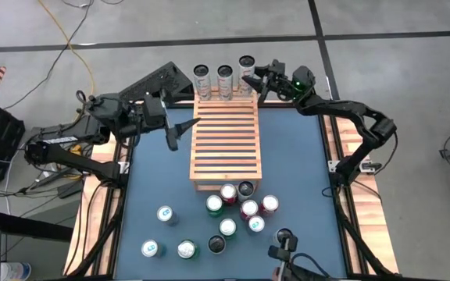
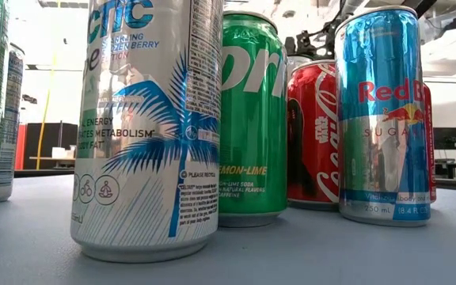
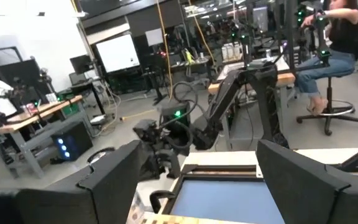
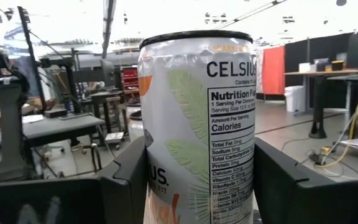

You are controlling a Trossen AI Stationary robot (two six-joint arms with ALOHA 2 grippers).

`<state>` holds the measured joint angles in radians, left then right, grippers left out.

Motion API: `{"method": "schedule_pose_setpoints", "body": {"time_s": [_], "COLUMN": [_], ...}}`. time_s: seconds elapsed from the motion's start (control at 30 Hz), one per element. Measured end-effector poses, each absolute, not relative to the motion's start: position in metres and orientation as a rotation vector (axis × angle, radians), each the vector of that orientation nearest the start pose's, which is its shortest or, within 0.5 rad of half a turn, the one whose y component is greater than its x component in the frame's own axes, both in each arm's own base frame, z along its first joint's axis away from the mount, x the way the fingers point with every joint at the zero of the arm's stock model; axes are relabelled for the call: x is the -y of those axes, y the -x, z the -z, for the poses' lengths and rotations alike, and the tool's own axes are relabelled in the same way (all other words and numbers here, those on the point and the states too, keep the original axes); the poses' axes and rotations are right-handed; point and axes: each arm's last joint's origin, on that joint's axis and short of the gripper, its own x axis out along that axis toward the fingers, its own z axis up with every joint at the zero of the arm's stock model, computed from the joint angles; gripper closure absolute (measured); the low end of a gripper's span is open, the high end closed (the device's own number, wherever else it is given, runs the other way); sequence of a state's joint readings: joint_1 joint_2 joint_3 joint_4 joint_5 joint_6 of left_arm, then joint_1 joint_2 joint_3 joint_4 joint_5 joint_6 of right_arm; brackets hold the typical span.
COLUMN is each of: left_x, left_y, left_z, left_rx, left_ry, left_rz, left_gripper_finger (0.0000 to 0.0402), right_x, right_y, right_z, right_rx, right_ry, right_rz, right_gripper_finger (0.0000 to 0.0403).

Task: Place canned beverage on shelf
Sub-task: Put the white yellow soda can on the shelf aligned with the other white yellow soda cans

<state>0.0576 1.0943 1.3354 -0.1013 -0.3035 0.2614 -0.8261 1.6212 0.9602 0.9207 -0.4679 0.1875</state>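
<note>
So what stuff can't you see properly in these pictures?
- Low view: the shelf is hidden behind the big cans up front.
- Right wrist view: the Celsius can is cut off at the bottom edge.
- High view: labels on the loose cans are too small to read.
- Left wrist view: the shelf is cut off.

- Three cans (image 1: 224, 80) stand in a row along the shelf's (image 1: 225, 144) far edge.
- Loose cans (image 1: 237, 211) cluster on the surface (image 1: 295, 172) before its near edge.
</note>
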Motion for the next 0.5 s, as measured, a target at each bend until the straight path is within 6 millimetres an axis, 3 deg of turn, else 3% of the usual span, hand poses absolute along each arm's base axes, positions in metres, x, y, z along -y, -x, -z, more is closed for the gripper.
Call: {"method": "schedule_pose_setpoints", "body": {"time_s": [0.23,0.5], "left_x": [-0.021,-0.028], "left_y": [-0.217,-0.215], "left_z": [-0.468,-0.470], "left_rx": [0.090,0.119], "left_ry": [-0.248,-0.200], "left_rz": [-0.376,-0.320], "left_gripper_finger": [0.0097,0.0097], "right_x": [0.249,0.243], "right_y": [-0.231,-0.237], "right_z": [-0.264,-0.268], "right_rx": [0.278,0.281], "right_ry": [-0.060,-0.027], "right_rz": [0.355,0.283], "right_gripper_finger": [0.0195,0.0195]}}
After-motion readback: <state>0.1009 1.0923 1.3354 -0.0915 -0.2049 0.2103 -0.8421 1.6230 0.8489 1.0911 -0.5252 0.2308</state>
